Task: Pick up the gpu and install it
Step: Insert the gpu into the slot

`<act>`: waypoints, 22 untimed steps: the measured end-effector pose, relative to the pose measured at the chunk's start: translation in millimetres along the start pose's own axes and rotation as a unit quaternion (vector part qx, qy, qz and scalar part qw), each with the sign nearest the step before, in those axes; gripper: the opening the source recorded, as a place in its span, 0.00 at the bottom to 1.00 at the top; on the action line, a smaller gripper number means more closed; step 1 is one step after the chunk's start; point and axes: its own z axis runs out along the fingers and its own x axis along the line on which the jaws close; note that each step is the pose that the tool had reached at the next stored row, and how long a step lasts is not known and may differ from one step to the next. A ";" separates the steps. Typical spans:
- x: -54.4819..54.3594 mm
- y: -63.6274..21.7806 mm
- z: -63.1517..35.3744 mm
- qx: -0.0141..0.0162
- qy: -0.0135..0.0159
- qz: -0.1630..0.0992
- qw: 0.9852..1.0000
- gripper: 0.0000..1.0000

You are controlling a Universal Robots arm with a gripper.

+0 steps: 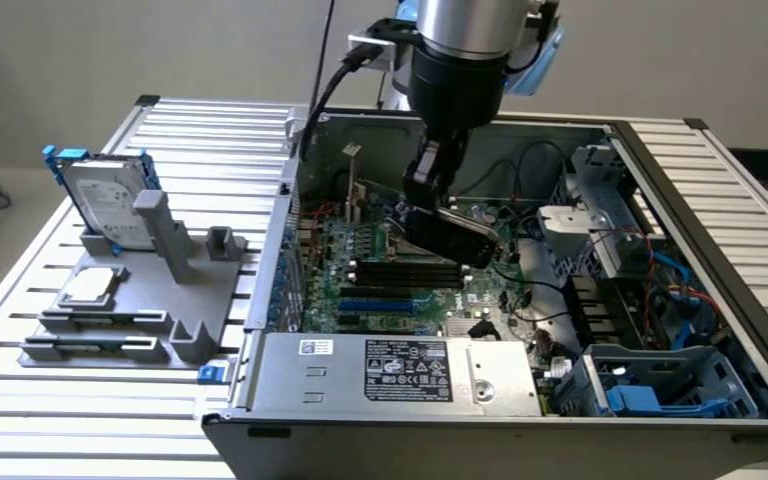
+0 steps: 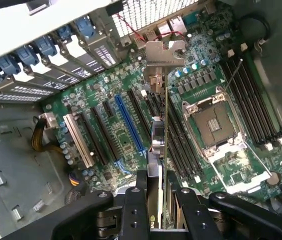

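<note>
Half of your task looks done: your end effector (image 2: pixel 157 195) is closed partway on the flat green-and-black gpu (image 2: pixel 159 142), holding it edge-on over the green motherboard's (image 2: pixel 106 100) slots inside the open grey computer case (image 1: pixel 564 140); it doesn't look seated yet.

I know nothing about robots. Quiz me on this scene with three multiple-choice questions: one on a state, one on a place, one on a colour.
1. The gripper is:
A. shut on the gpu
B. open and empty
C. shut on a cable

2. The hard drive is:
A. on the floor
B. upright in the grey stand outside the case
C. inside the case

3. The hard drive's frame is:
A. red
B. yellow
C. blue

Answers:
1 A: the gpu sits clamped above the motherboard.
2 B: it stands at the exterior view's left of the case.
3 C: blue edges flank the drive.
</note>
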 end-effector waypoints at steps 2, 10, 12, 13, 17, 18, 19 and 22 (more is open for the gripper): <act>0.0 0.0 1.3 -0.001 -0.002 -0.018 1.000 0.27; -0.1 -0.2 6.6 -0.003 -0.009 -0.091 0.996 0.27; -0.2 -0.2 8.1 -0.003 -0.010 -0.109 0.994 0.27; -0.2 -0.2 8.7 -0.003 -0.011 -0.118 0.993 0.27; -0.3 -0.3 11.3 -0.003 -0.010 -0.154 0.988 0.27; -0.3 -0.3 11.8 -0.003 -0.010 -0.163 0.987 0.27; -0.3 -0.3 12.3 -0.003 -0.010 -0.172 0.985 0.27; -0.2 -0.2 13.9 -0.003 -0.009 -0.198 0.980 0.27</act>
